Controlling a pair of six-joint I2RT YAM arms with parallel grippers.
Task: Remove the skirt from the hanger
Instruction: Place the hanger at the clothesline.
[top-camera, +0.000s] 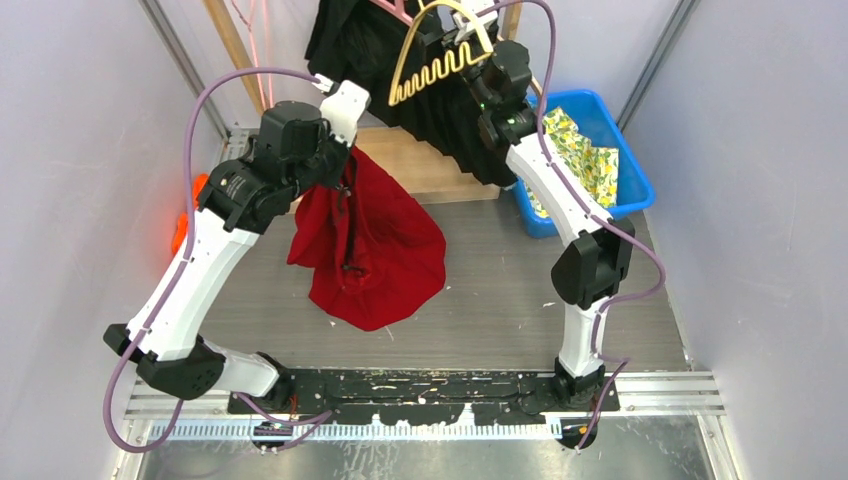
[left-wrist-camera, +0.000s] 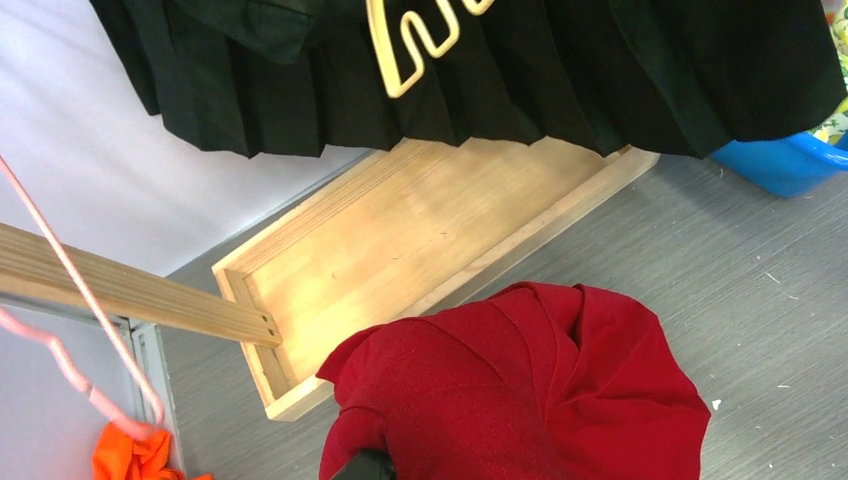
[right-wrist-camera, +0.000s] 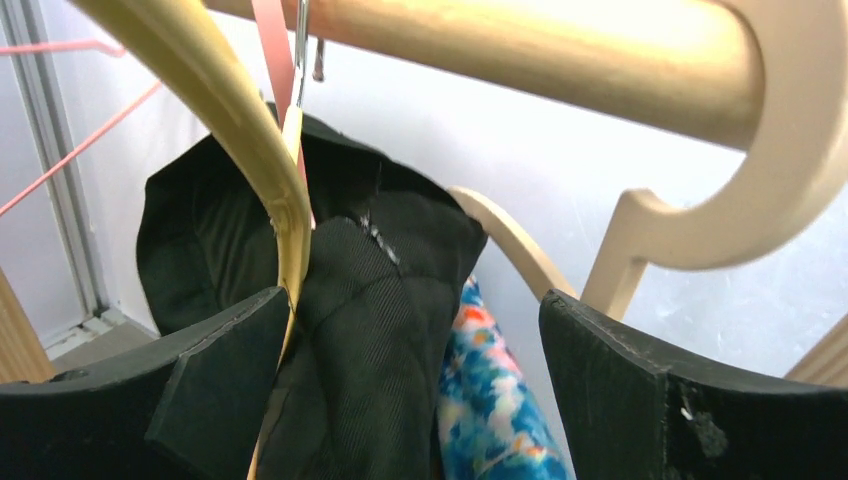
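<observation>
The red skirt (top-camera: 365, 245) hangs bunched from my left gripper (top-camera: 340, 172), which is shut on its top edge. Its lower folds reach the grey table. In the left wrist view the skirt (left-wrist-camera: 520, 400) fills the bottom, and one dark fingertip (left-wrist-camera: 365, 467) shows under the cloth. A cream wavy-bar hanger (top-camera: 440, 62) hangs bare at the back rack, apart from the skirt. My right gripper (top-camera: 458, 30) is up at that hanger. It stands open (right-wrist-camera: 420, 380), with a black garment (right-wrist-camera: 370, 320) and a cream hanger arm (right-wrist-camera: 250, 150) between its fingers (right-wrist-camera: 215, 370).
Black pleated garments (top-camera: 450, 130) hang over a wooden tray (left-wrist-camera: 420, 230). A blue bin (top-camera: 625, 175) holding yellow patterned cloth sits at the right. Orange cloth (left-wrist-camera: 130, 455) and a pink wire hanger (left-wrist-camera: 75, 330) are at the left wall. Blue floral fabric (right-wrist-camera: 490, 400) hangs behind the black garment.
</observation>
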